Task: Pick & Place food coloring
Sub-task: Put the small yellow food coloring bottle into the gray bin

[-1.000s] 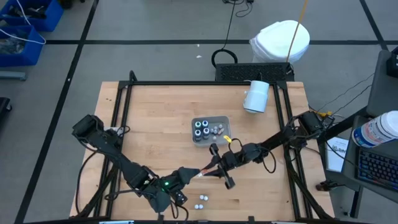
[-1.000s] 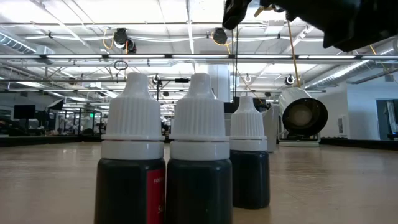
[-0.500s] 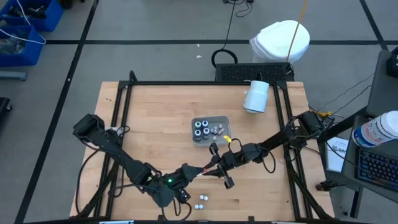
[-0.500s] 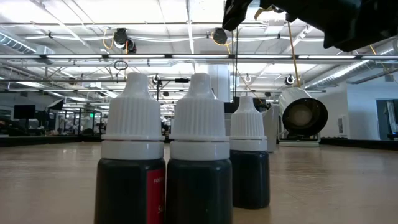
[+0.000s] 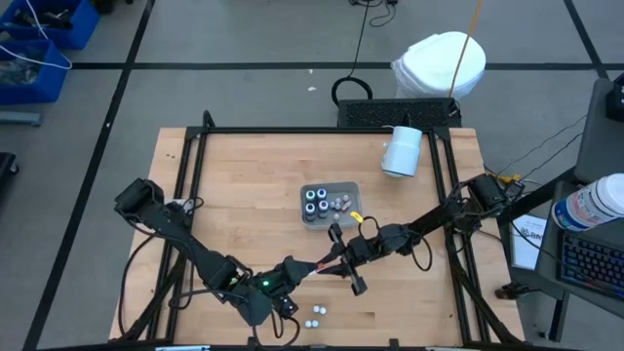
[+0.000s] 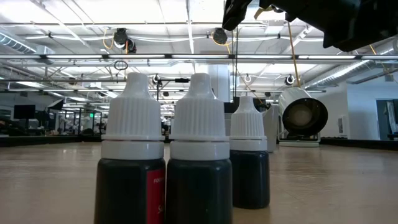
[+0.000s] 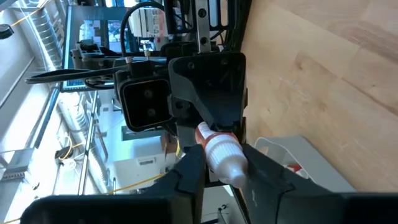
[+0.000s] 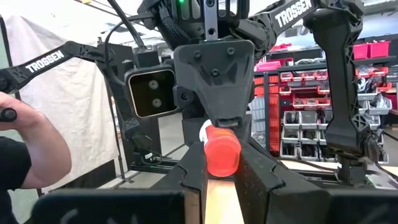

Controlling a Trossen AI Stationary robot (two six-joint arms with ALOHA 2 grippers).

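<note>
Pinching the food coloring bottle [image 7: 224, 152] by its white cap end with the left tool [image 5: 300, 270], pads sitting snug on both sides of the cap in the left wrist view, narrowed to about the cap's width. Clamping the same bottle's red-orange base end with the right tool [image 5: 330, 263], likewise nearly closed, so sharing one bottle above the bench [image 5: 253, 185] a little in from its front edge, near the middle. Meeting nose to nose, with the left arm reaching in from about 8 o'clock and the right arm from about 2 o'clock. Lying with its long axis roughly along the 8-to-2 line, cap toward 8, base toward 2, and so in line with both tools rather than across them. Judging this to be a handover, and needing one tool to let go before the other can pull away along that axis. Looking outward: finding the grey tray [image 5: 349, 190] at about 12 o'clock from the meeting point, near and closer to the right arm, with stowed bottles [image 5: 314, 200] standing upright in its 9 o'clock half. Leaving loose bottles [image 5: 314, 315] upright at about 6 o'clock, closer to the left arm. Passing the white cylinder [image 5: 401, 149] on its side, well apart at about 1 o'clock.
</note>
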